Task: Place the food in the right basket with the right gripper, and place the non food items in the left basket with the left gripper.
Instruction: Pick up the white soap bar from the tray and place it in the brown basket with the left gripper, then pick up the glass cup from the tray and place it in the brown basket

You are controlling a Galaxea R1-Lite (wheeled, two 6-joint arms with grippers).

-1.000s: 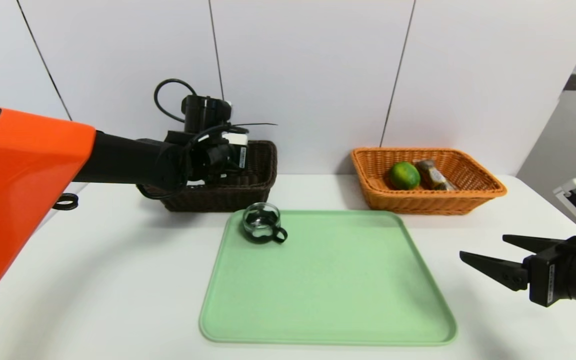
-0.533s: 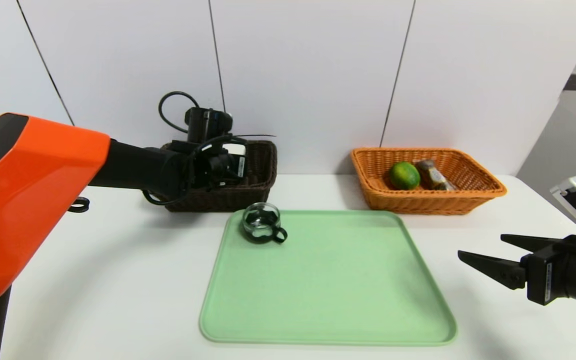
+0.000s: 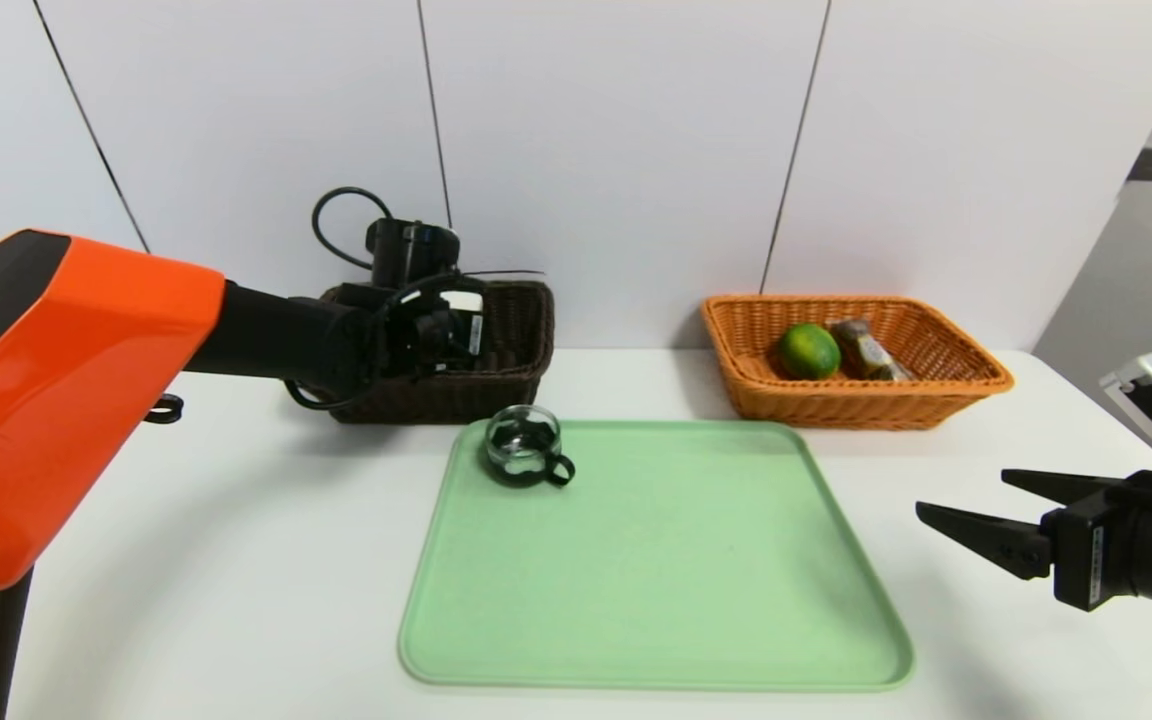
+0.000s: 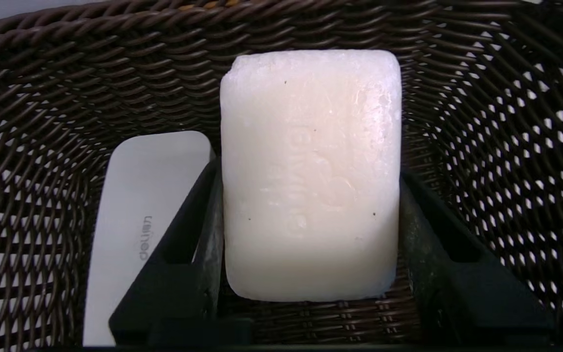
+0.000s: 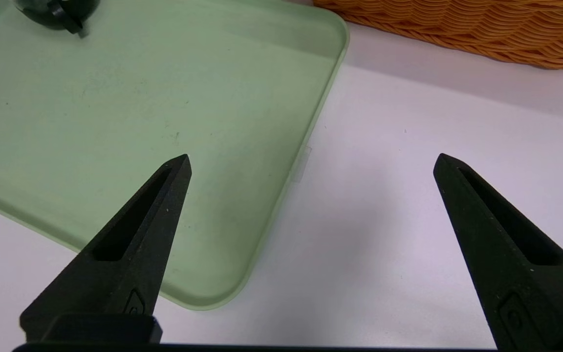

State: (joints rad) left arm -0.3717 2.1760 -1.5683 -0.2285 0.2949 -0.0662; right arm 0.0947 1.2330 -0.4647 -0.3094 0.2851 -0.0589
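Head view, white table (image 3: 236,560), green tray (image 3: 656,580), white panelled wall (image 3: 616,150)

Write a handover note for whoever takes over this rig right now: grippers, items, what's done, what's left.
Left gripper: inside the dark left basket, fingers against both sides of a white soap bar; not yet released. A white flat item already lies in that basket.
Right gripper: open, empty, hovering over the table beside the green tray.
Right orange basket: holds a green citrus fruit and a wrapped snack.
Done: food appears sorted.
Left: release the soap, then move the glass cup, which stands on the tray's far-left corner, to the left basket.
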